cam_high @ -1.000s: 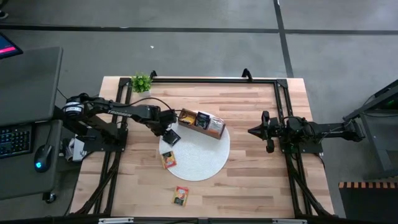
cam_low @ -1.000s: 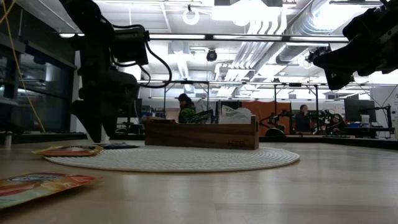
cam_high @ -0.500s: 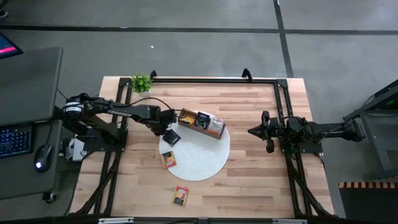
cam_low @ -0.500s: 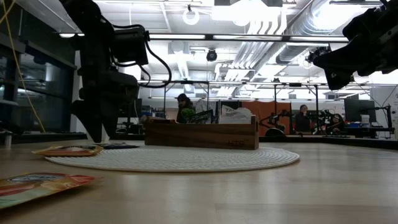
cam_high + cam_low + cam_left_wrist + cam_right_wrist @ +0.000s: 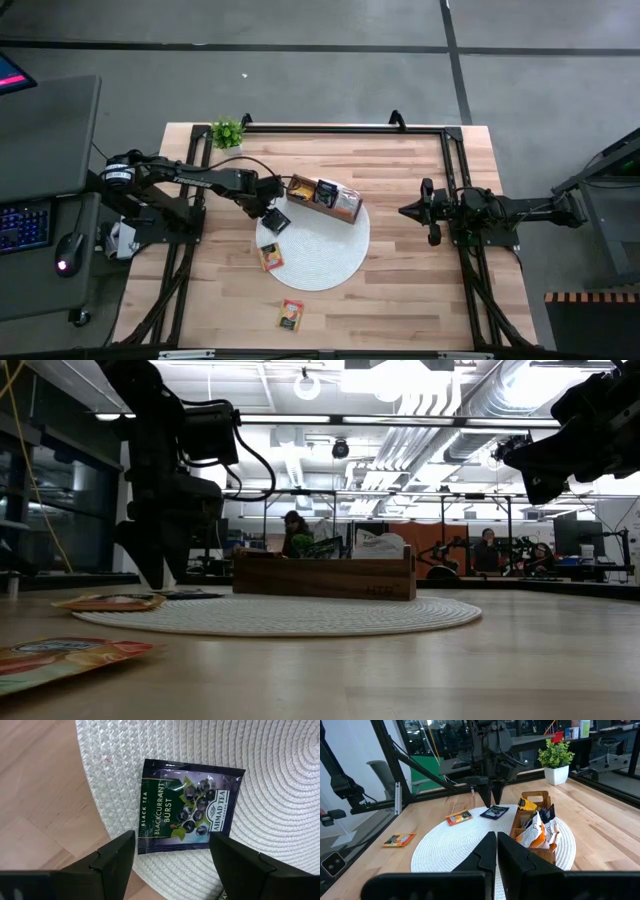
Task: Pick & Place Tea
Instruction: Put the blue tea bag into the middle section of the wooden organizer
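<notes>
A dark blackcurrant tea sachet [image 5: 187,810] lies flat on the round white woven mat [image 5: 320,250], near its left rim. My left gripper [image 5: 171,845] hangs open just above it, pointing steeply down, one finger on either side of the sachet's near edge and touching nothing. An orange sachet [image 5: 270,257] lies on the mat's left edge, and another [image 5: 291,314] on the bare wood nearer the front. A wooden box [image 5: 323,198] on the mat's far side holds several sachets upright. My right gripper [image 5: 405,211] waits shut and level at the table's right.
A small potted plant [image 5: 227,132] stands at the far left corner. Black frame rails [image 5: 330,128] run along the table's far edge and both sides. Bare wood lies open between the mat and my right gripper. People [image 5: 297,532] sit in the room behind.
</notes>
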`<state>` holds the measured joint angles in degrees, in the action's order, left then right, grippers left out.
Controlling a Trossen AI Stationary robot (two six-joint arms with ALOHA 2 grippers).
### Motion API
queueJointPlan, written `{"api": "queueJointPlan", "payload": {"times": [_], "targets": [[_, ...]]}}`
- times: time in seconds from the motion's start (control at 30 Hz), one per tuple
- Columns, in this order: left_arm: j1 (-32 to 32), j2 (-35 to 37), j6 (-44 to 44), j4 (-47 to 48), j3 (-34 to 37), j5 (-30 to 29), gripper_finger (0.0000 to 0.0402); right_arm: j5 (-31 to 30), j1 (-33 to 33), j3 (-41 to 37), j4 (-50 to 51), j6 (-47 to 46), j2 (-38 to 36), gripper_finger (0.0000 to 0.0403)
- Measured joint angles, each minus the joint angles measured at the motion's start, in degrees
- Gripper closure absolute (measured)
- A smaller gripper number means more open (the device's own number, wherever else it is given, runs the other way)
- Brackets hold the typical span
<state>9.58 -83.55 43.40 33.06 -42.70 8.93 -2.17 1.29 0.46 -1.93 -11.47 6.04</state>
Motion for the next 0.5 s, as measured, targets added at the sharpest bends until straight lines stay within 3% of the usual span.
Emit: {"api": "queueJointPlan", "payload": {"times": [0.5], "targets": [[-1.4,-4.8,0.8,-2.1,-0.2,0.2,0.0149,0.0,0.0,0.0,0.0,0.0,0.0,0.0391]]}}
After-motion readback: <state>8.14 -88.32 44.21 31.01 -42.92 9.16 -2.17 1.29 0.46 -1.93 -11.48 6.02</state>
